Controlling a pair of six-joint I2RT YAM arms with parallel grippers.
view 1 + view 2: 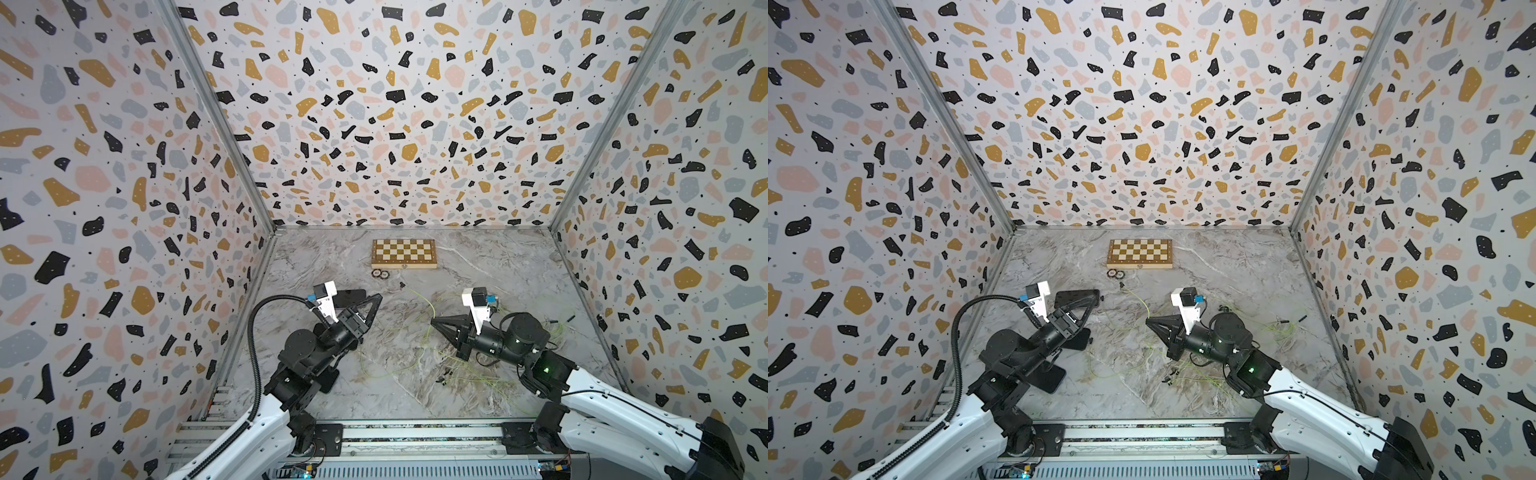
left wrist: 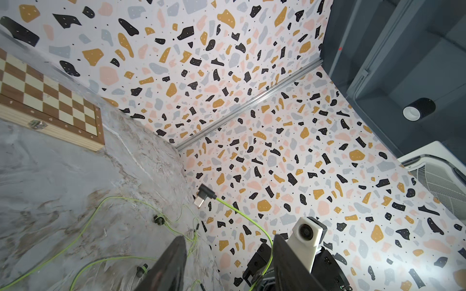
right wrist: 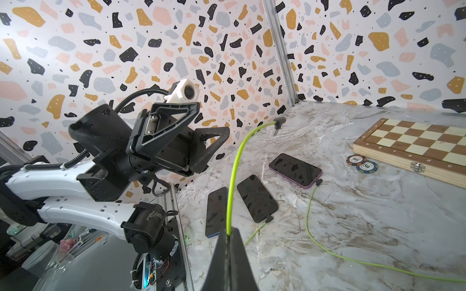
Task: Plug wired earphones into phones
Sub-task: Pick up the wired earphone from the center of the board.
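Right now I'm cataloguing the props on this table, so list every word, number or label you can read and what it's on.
"100": on the dark poker chip beside the chessboard.
"50": on the blue poker chip against it.
"f e d c": faint letters on the chessboard's border; the rest are blurred.
Pale scrawl on the left arm's joint housing: unreadable.

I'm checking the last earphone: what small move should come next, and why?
Probably bring the open left pincer onto the plug: the right pincer pinches only the cord, far from the plug, which stands in the air, too loosely held to aim at the unplugged phone.
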